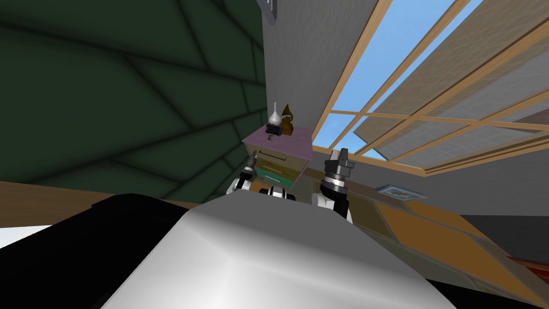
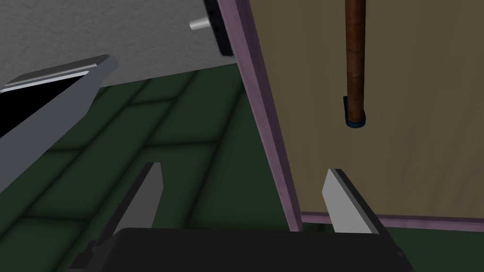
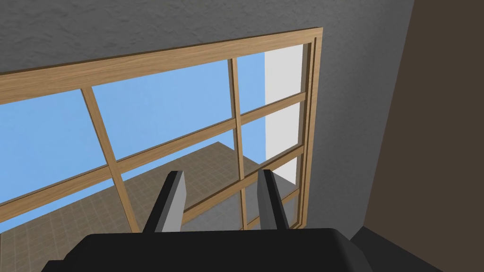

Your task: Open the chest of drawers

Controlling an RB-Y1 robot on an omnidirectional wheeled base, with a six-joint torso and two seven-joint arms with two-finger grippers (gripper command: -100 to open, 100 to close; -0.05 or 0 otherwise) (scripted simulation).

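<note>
The left gripper [image 2: 243, 170] is wide open and holds nothing. One finger [image 2: 342, 203] lies in front of the lower corner of an olive drawer front [image 2: 401, 141]. The other finger [image 2: 142, 203] hangs out past the chest's top edge, with the dark green wall [image 2: 165, 141] behind it. The drawer's purple edge [image 2: 264, 118] runs up between the two fingers, nearer the one over the drawer. I cannot tell whether that finger touches the panel.

Ahead of that finger, on the same drawer front, is the brown bar handle [image 2: 355, 56]. Its near end sits in a small dark blue mount [image 2: 354, 120]. The handle is well clear of both fingers and outside the gap between them.

In the head view the chest [image 1: 279, 161] stands straight ahead of the left gripper, which sits at its left front corner beside the olive drawer. A teal drawer [image 1: 274, 174] lies below that one. On the purple top beyond are a white flask [image 1: 275, 114], a brown object [image 1: 288, 120] and a small dark thing [image 1: 273, 130].

The right gripper [image 3: 220, 173] is raised off the chest's right side, apart from it. Its fingers are parted more narrowly than the left's and grip nothing.
</note>
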